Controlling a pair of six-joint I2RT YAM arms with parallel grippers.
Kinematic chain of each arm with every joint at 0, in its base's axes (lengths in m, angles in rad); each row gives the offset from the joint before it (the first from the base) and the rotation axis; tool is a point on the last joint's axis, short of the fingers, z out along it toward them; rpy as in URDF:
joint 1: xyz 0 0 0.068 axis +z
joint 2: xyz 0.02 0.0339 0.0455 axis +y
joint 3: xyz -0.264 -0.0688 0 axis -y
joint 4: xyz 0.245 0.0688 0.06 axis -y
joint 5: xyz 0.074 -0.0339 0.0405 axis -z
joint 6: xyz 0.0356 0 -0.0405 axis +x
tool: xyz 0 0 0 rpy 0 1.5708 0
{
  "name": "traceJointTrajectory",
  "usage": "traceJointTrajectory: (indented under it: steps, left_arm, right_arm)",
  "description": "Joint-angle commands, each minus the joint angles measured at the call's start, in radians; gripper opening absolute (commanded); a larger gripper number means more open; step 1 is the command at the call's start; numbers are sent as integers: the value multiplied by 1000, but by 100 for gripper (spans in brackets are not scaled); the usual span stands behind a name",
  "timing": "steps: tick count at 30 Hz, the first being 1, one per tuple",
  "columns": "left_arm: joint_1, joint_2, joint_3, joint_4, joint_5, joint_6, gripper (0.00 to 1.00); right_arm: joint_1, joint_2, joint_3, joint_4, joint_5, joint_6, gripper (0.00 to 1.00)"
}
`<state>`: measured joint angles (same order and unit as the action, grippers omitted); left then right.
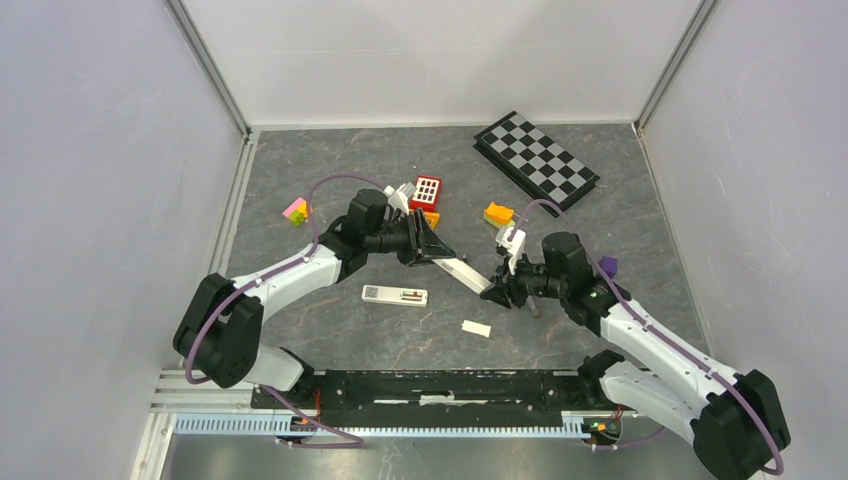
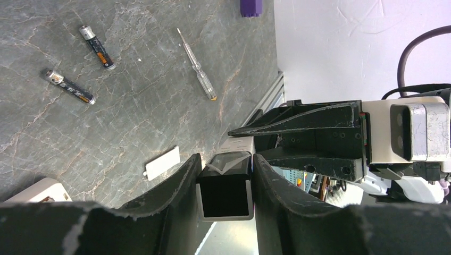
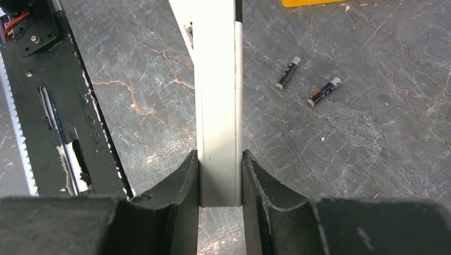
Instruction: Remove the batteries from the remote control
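Note:
A white remote control [image 1: 465, 272] hangs above the table between both grippers. My left gripper [image 2: 225, 159] is shut on its black end [image 2: 225, 186], with both fingers touching its sides; in the top view the left gripper [image 1: 432, 248] is at the remote's upper left end. My right gripper [image 3: 219, 156] is shut on the other end of the white remote body [image 3: 218, 106], and shows in the top view [image 1: 497, 293]. Two batteries [image 2: 97, 47] [image 2: 69, 86] lie loose on the table, also seen as batteries [image 3: 287, 73] [image 3: 324, 92] right of the remote.
A second white remote [image 1: 395, 294] lies flat near the front, and a small white cover [image 1: 476, 328] lies right of it. A thin screwdriver-like tool [image 2: 197, 65] lies by the batteries. A checkerboard [image 1: 535, 160], red keypad [image 1: 427, 189], and coloured blocks [image 1: 498, 213] [image 1: 295, 211] sit farther back.

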<state>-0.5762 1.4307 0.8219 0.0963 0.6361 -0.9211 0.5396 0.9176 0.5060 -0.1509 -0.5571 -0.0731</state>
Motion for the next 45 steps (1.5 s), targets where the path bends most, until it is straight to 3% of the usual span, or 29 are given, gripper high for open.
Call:
traceJointTrajectory:
  steps: [1, 3, 7, 11, 17, 19, 23, 27, 33, 40, 45]
  left_arm:
    - [4, -3, 15, -38, -1, 33, 11]
    - [4, -2, 17, -38, 2, 31, 3]
    - [3, -5, 16, -37, -3, 17, 2]
    - [4, -4, 13, -36, -16, -3, 2]
    - [4, -3, -8, -34, -64, -91, 2]
    - [4, -1, -11, -52, -83, -126, 2]
    - [4, 3, -13, -53, -95, -186, 2]
    - [4, 3, -15, -53, -112, -246, 2]
    - [4, 0, -18, -66, -107, -308, 2]
    - [4, -34, -26, -84, -94, -329, 2]
    - [4, -54, -28, -84, -84, -346, 2]
  right_arm:
    - [-5, 18, 30, 48, 42, 22, 7]
    - [-4, 27, 35, 48, 44, 29, 10]
    - [-3, 37, 37, 48, 55, 40, 14]
    - [-3, 35, 38, 47, 102, 58, 34]
    - [1, -22, 40, 47, 196, 43, 74]
    - [14, -46, 40, 47, 248, 22, 82]
    - [82, -70, 39, 51, 316, -50, 85]
    - [238, -61, 10, 87, 458, -142, 88]
    - [472, -73, -149, 377, 746, -312, 88]
    - [511, 31, -203, 552, 927, -437, 84]
    - [511, 99, -215, 649, 907, -479, 71]
